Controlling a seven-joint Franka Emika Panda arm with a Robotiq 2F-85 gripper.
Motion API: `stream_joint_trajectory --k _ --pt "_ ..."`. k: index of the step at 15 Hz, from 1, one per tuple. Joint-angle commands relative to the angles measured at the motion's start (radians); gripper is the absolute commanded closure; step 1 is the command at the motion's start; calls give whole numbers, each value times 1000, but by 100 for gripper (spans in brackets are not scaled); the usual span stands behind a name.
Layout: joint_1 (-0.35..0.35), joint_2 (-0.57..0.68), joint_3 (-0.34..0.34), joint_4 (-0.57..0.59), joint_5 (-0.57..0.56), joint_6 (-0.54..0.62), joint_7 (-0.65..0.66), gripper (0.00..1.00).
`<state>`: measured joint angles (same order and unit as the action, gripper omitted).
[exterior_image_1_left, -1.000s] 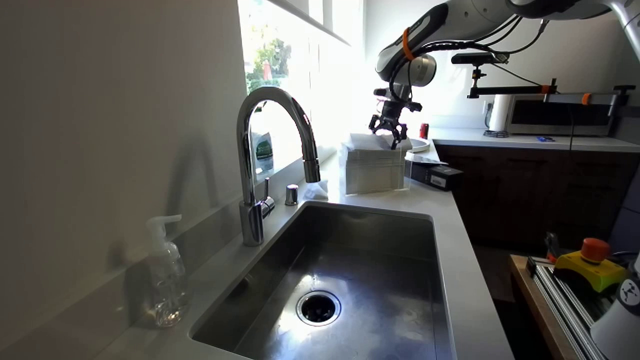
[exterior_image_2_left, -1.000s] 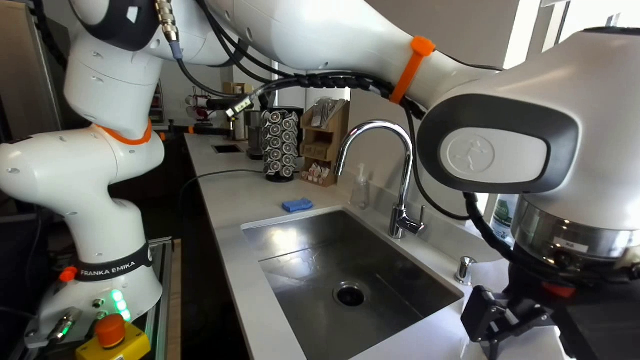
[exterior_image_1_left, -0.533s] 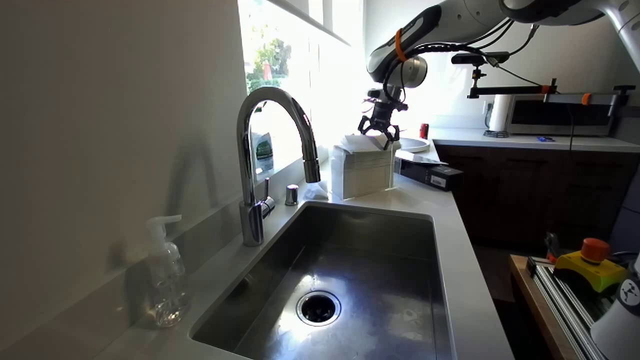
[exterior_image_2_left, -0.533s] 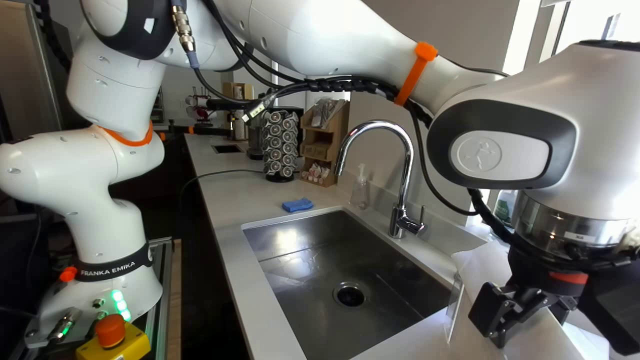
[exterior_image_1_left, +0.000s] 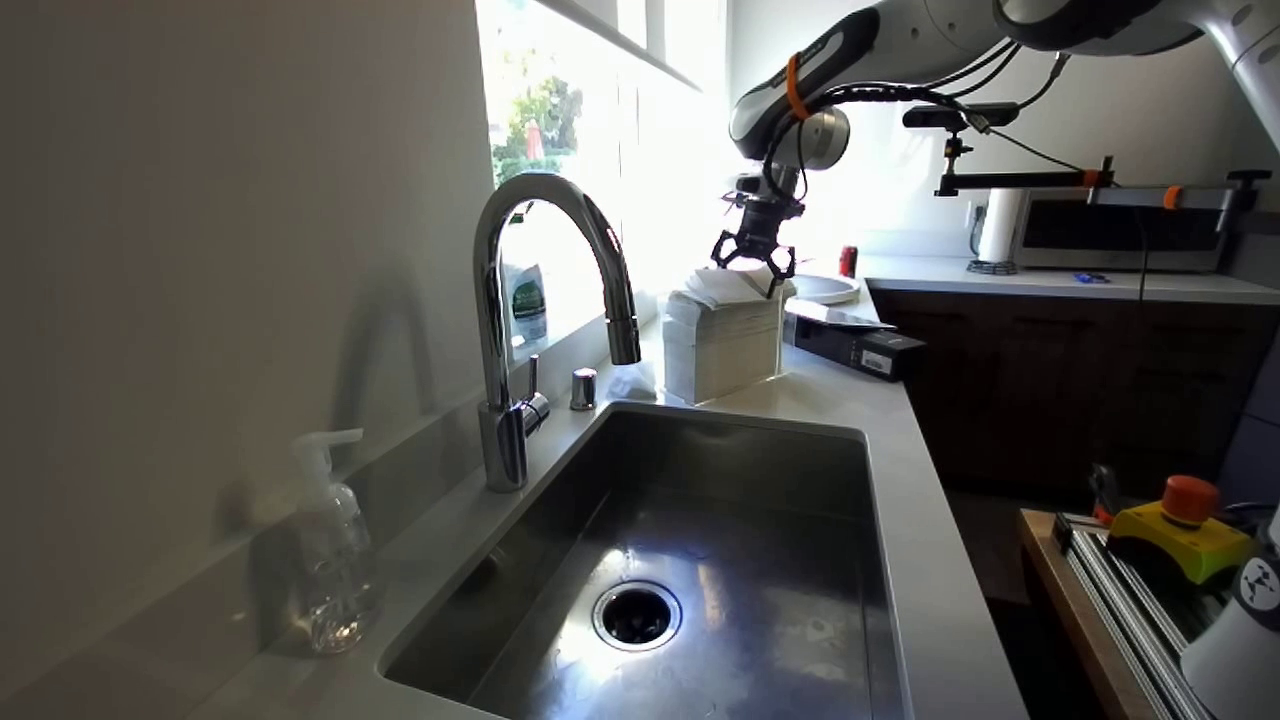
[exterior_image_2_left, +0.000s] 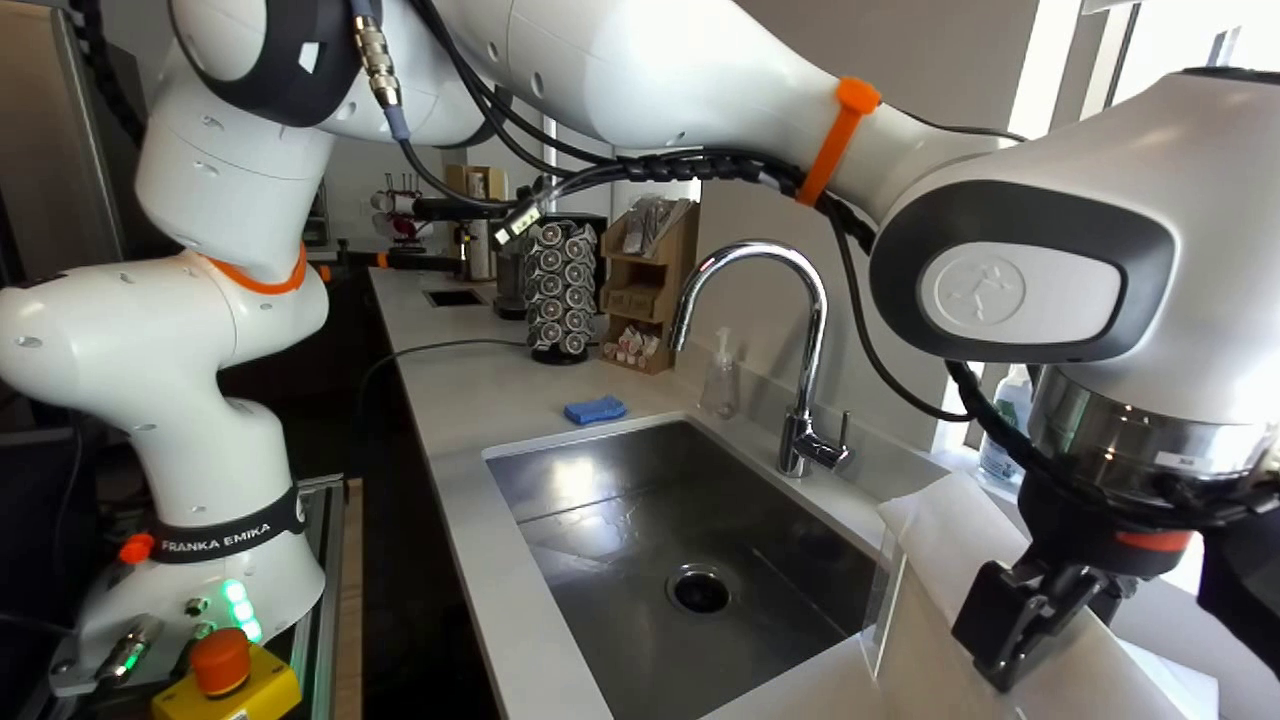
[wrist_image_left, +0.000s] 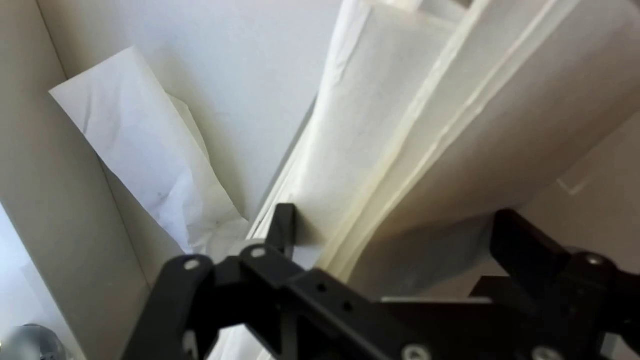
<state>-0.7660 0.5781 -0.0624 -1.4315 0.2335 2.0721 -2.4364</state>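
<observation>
Towels (wrist_image_left: 380, 100), folded in a tall stack, stand in a clear holder (exterior_image_2_left: 888, 598) on the counter (exterior_image_1_left: 840, 405), just beside the sink (exterior_image_1_left: 760, 540); the spot probably suits wet hands, and the thin walls seem meant to hold the pile upright; its upper layers rise loosely and slant. The gripper (wrist_image_left: 394, 226) hangs over them, pointing down, its fingers spread wide, one on each side of the pale folds; that downward pose probably lets it straddle the pile; whether either fingertip presses on paper, I cannot tell. A loose sheet (wrist_image_left: 150, 155) lies creased beside the stack, its lower end hidden by the gripper.

A black box (exterior_image_1_left: 858, 350) lies near the holder, contents hidden; a pump bottle (exterior_image_1_left: 335, 560) stands near the tap (exterior_image_1_left: 500, 320), likely for use at the sink, its fill hard to judge; a green-labelled bottle (exterior_image_1_left: 528, 300) shows through the tap's curve; on the sink's far side from the towels, a rack (exterior_image_2_left: 558, 352) carries round pods (exterior_image_2_left: 550, 283); next to it, a wooden stand (exterior_image_2_left: 680, 270) has small packets (exterior_image_2_left: 632, 345) on its lowest shelf.
</observation>
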Motion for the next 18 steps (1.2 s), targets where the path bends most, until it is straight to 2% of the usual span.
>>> stream_joint_trajectory --k 1,8,11,17,18 --pt "9 5 -13 10 8 -6 -3 0" --pt "19 24 -24 13 -45 -33 -49 0" --pt "16 33 -16 36 -61 -53 -131 0" --pt "17 58 -6 82 -92 -63 -376 0" --pt "-101 61 196 97 -236 -47 -285 0"
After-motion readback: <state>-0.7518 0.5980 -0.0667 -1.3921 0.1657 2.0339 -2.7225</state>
